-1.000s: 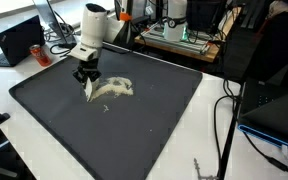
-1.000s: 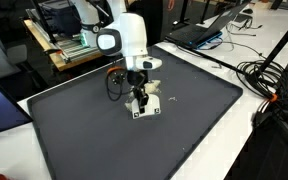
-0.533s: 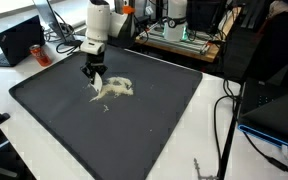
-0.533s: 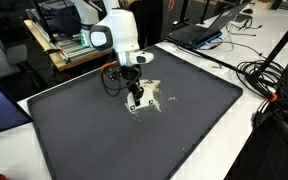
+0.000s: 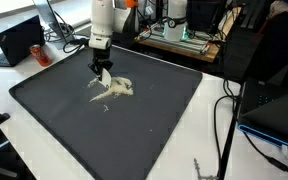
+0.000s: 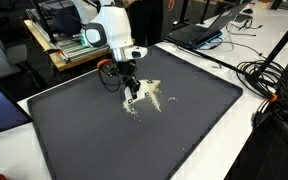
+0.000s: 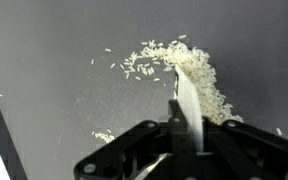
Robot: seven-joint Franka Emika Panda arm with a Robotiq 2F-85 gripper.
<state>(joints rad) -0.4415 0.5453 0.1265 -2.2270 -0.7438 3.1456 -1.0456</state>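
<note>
Looking down through the wrist view, I see the jaws pressed together on a thin white blade (image 7: 187,100), which sticks out from between them toward a heap of pale grains (image 7: 204,80). The blade's far end lies along the near edge of the heap, with grains banked against one side of it. Loose grains trail away from the heap (image 7: 134,65), and a small cluster sits apart, nearer the camera (image 7: 104,135).

In both exterior views the arm (image 5: 102,25) (image 6: 114,35) comes down almost straight from above, and the white blade (image 5: 105,80) (image 6: 133,95) hangs below the jaws at the edge of the grains (image 5: 117,89) (image 6: 151,97). From out here I cannot tell whether the blade's tip rests on the surface or stops just above it.

The grains lie on a large dark mat (image 5: 134,130) (image 6: 104,140), toward the side nearest the arm's base and well away from the mat's other edges. The mat covers most of a white table (image 5: 212,140). An open laptop (image 5: 19,40) with a red can (image 5: 37,51) just beside it stands off one corner of the mat, and in an exterior view a tangle of black cables (image 6: 269,85) lies beyond the mat's edge.
</note>
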